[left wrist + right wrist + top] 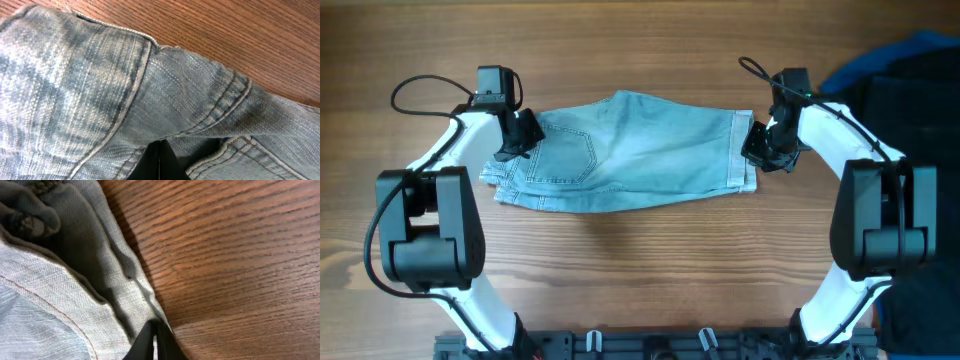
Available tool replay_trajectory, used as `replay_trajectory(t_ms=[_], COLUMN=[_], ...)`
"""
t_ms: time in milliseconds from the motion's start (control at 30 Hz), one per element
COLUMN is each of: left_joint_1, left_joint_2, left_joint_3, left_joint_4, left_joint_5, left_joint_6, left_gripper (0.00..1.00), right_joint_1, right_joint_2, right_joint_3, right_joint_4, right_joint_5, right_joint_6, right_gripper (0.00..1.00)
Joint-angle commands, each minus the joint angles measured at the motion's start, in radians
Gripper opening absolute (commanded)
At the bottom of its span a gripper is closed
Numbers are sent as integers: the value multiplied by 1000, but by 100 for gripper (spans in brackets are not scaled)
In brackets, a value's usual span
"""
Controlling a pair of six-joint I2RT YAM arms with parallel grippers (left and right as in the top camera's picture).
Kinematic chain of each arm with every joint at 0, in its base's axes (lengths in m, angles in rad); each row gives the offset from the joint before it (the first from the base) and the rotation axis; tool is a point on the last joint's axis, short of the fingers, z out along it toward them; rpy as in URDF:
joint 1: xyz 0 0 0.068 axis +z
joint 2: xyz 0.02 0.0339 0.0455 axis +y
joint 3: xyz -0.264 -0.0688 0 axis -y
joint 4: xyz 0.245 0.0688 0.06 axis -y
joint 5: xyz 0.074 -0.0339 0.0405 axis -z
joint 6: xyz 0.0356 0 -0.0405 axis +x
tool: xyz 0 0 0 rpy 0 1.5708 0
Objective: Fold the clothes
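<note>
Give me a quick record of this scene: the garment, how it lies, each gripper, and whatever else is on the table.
garment: denim shorts, pale faded blue
lie: flat and folded over, lengthwise across the wooden table, waist end toward the left arm
left gripper: shut on the waist end
right gripper: shut on the leg hem edge
other: black and bright-blue fabric at the far right corner, apart from the shorts

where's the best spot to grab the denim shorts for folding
Take the denim shorts by their two short ends, coming in low from the outer left and right sides. They lie flat and long across the table, and the stitched end edges are thick, layered bands that a pinch can catch. The left gripper and right gripper sit at those ends.
</note>
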Motion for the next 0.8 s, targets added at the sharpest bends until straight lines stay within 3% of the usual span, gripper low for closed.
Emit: replay_trajectory(t_ms=[0, 100, 200, 467, 767], left_joint_1=[22, 21, 21, 21, 22], left_joint_2=[55, 55, 55, 55, 55], left_joint_3=[-14, -14, -14, -14, -14], left_joint_4=[-16, -19, -18, -24, -24], left_joint_5=[-115, -119, -118, -118, -127], left_joint_6=[-16, -14, -17, -17, -17], left_gripper=[4, 4, 4, 4, 4], right_joint_1=[-2, 3, 47, 160, 142], right_joint_2=[30, -46, -105, 28, 157], right_joint_3=[32, 114, 120, 84, 84], right_joint_4=[-46, -127, -113, -14, -53], right_joint_5=[79, 57, -103, -109, 38], right_joint_6=[30, -8, -164, -134, -83], right_gripper=[4, 4, 4, 4, 4])
